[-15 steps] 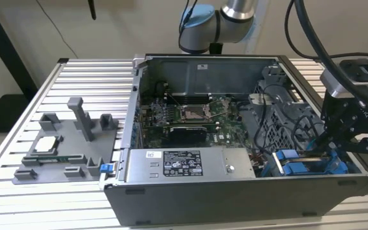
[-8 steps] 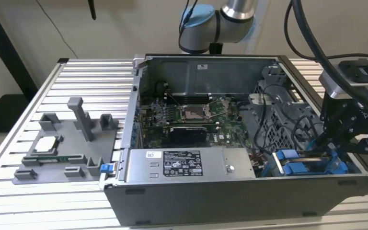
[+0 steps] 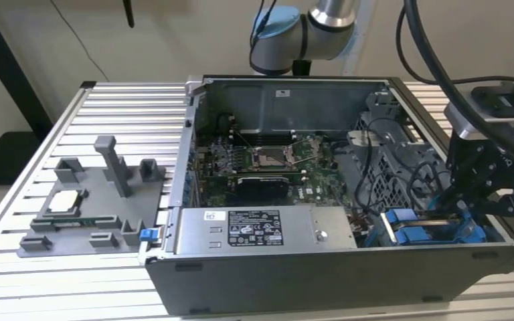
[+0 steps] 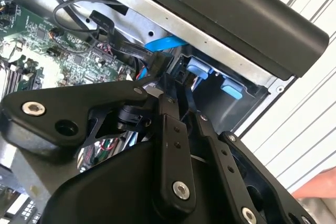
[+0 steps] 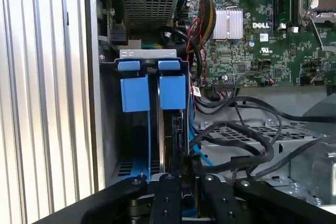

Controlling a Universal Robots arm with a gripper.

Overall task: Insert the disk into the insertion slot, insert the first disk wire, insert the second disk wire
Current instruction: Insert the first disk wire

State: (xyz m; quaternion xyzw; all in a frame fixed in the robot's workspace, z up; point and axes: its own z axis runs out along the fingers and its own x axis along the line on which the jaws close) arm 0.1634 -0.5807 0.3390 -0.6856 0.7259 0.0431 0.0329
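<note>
One blue-framed flat disk (image 5: pixel 173 129) sits in grey blue-tabbed bay (image 5: pixel 110 129); black gripper (image 5: pixel 186 170) at bay mouth, jaws narrow on dark plug (image 5: pixel 185 157), likely first-wire step: needs square push.

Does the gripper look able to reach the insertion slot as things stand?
Probably yes: the gripper hangs right at the insertion slot, the case is open, and the black cables lie to one side.
</note>
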